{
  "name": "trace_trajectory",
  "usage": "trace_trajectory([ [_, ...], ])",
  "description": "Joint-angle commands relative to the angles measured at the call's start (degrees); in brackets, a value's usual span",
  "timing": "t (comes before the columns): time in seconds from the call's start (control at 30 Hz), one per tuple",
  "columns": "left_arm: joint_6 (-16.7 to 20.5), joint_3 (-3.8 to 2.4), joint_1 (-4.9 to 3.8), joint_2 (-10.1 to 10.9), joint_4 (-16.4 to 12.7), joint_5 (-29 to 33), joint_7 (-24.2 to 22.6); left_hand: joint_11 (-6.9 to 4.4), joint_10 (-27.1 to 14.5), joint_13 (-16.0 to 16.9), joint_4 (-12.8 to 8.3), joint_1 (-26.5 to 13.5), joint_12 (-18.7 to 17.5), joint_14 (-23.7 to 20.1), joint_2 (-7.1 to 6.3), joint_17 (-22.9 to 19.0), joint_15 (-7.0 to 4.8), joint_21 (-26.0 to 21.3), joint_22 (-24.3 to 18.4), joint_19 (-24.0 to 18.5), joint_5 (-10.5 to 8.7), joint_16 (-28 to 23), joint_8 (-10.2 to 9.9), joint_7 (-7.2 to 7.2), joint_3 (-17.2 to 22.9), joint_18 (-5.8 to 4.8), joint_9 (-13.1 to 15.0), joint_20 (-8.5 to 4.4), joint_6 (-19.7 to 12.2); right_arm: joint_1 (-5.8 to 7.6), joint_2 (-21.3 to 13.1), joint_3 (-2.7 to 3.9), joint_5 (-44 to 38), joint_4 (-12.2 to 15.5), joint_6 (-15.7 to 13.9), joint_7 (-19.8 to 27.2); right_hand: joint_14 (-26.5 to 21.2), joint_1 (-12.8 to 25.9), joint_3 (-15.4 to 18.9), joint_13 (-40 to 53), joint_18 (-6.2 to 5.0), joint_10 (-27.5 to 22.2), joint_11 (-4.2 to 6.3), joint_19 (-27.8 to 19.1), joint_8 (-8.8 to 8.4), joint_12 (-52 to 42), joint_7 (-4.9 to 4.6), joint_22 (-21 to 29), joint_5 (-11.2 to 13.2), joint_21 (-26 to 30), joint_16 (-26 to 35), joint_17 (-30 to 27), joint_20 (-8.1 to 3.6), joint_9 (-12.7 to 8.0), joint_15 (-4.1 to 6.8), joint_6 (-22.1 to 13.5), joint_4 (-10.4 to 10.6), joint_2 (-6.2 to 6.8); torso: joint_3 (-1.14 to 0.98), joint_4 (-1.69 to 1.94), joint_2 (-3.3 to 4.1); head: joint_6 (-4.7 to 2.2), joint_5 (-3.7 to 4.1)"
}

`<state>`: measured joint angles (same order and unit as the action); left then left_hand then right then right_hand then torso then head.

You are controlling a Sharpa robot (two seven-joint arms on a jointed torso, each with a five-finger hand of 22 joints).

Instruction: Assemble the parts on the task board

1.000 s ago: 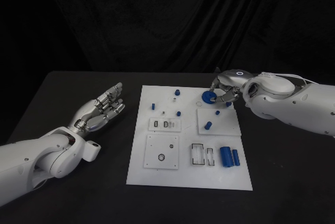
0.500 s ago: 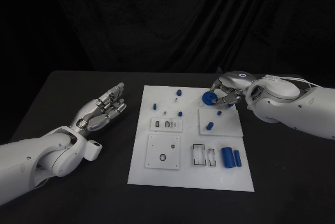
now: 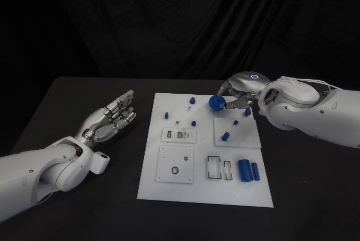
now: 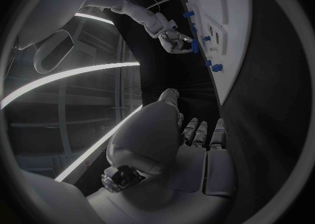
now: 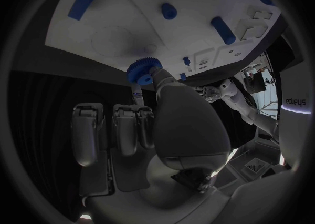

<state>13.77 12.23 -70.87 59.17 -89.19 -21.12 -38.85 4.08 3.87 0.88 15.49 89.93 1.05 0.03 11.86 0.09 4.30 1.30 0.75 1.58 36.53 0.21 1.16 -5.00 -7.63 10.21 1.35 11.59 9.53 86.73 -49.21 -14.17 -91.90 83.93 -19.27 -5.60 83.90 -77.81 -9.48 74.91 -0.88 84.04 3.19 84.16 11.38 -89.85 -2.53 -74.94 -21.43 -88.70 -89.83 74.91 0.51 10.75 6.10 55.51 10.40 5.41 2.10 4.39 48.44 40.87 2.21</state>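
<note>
The right hand (image 3: 234,98) pinches a blue gear (image 3: 217,102) above the task board (image 3: 205,184) — left hand (image 3: 111,117) spread, holding nothing — "sharpa" on its forearm.

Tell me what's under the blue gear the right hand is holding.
The blue gear hangs in the right hand above the task board, near its far end. The board surface directly beneath is bare and white.
</note>
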Motion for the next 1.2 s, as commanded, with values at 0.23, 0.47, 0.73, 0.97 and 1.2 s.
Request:
trace_trajectory([
  [0.23, -0.6, -0.03, -0.07, -0.4, 0.1, -0.3, -6.4, 0.48, -0.2, -0.1, 0.1, -0.4, -0.3, 0.0, -0.22, -0.1, 0.32, 0.1, 0.0, -0.1, -0.43, -0.2, 0.3, 0.57, 0.4, 0.11, 0.1, 0.38, -0.1, 0.21, 3.2, 0.07, -0.3, -0.8, -1.7, 1.0, 6.1, -0.1, -0.3, 15.1, 0.66, 6.0, 0.33, 5.3, 9.89, -0.1, 1.84, -14.7, -0.3, -0.6, -0.2, 15.1, -0.38, 19.0, 0.39, 2.2, -0.2, -0.42, 0.00, -0.02, -0.01, 0.29, 0.08],
  [0.47, -0.8, -0.03, -0.07, -0.8, 0.3, -0.3, -6.4, 0.50, -0.2, -0.1, 0.1, -0.4, -0.3, 0.0, -0.22, -0.1, 0.33, 0.1, 0.0, -0.1, -0.46, -0.2, 0.3, 0.63, 0.4, 0.11, 0.1, 0.40, -0.1, 0.18, 7.0, 0.13, -0.3, -2.9, -2.0, 1.7, 6.1, -0.1, -0.4, 15.1, 0.71, 6.0, 0.31, 5.4, 9.96, -0.1, 1.74, -14.8, -0.3, -0.8, -0.2, 15.1, -0.37, 19.1, 0.35, 2.3, -0.2, -0.40, -0.01, 0.12, 0.06, 0.51, 0.49],
  [0.73, -1.0, -0.03, -0.07, -1.0, 0.4, -0.3, -6.3, 0.52, -0.2, -0.1, 0.1, -0.4, -0.3, 0.0, -0.21, -0.1, 0.34, 0.1, 0.0, -0.1, -0.47, -0.2, 0.3, 0.68, 0.5, 0.11, 0.1, 0.41, -0.1, -0.17, 10.5, 0.15, -0.3, -5.1, -0.4, 2.2, 6.1, -0.1, -0.4, 15.1, 0.71, 6.0, 0.30, 5.4, 9.97, -0.1, 1.70, -14.8, -0.3, -0.8, -0.2, 15.1, -0.37, 19.1, 0.33, 2.3, -0.2, -0.38, -0.02, 0.05, 0.09, 0.48, 0.59],
  [0.97, -1.0, -0.03, -0.07, -1.2, 0.5, -0.3, -6.2, 0.56, -0.2, -0.1, 0.1, -0.4, -0.3, 0.0, -0.21, -0.1, 0.36, 0.1, 0.0, -0.1, -0.56, -0.2, 0.3, 0.81, 0.5, 0.11, 0.1, 0.44, 0.1, -0.72, 12.5, 0.16, -0.3, -6.5, 2.0, 2.3, 6.1, -0.1, -0.5, 15.1, 0.66, 6.0, 0.21, 5.3, 9.89, -0.1, 1.53, -14.7, -0.4, -0.6, -0.2, 15.1, -0.32, 19.2, 0.23, 2.1, -0.3, -0.40, -0.02, 0.11, 0.08, 0.58, 0.75],
  [1.2, -1.2, -0.03, -0.07, -1.4, 0.7, -0.3, -6.2, 0.64, -0.1, 0.0, 0.1, -0.5, -0.3, 0.0, -0.20, -0.1, 0.37, 0.1, 0.0, -0.1, -0.65, -0.2, 0.4, 0.98, 0.5, 0.11, 0.1, 0.46, 0.3, -1.17, 13.8, 0.16, -0.3, -7.3, 3.7, 2.2, 6.1, 0.2, -0.8, 15.1, 0.54, 6.0, -0.25, 5.0, 9.15, -0.1, 0.97, -14.5, -0.3, -0.3, -0.2, 15.1, 0.03, 19.4, -0.24, 1.0, -0.2, -0.38, -0.01, 0.08, 0.07, 0.65, 0.66],
])
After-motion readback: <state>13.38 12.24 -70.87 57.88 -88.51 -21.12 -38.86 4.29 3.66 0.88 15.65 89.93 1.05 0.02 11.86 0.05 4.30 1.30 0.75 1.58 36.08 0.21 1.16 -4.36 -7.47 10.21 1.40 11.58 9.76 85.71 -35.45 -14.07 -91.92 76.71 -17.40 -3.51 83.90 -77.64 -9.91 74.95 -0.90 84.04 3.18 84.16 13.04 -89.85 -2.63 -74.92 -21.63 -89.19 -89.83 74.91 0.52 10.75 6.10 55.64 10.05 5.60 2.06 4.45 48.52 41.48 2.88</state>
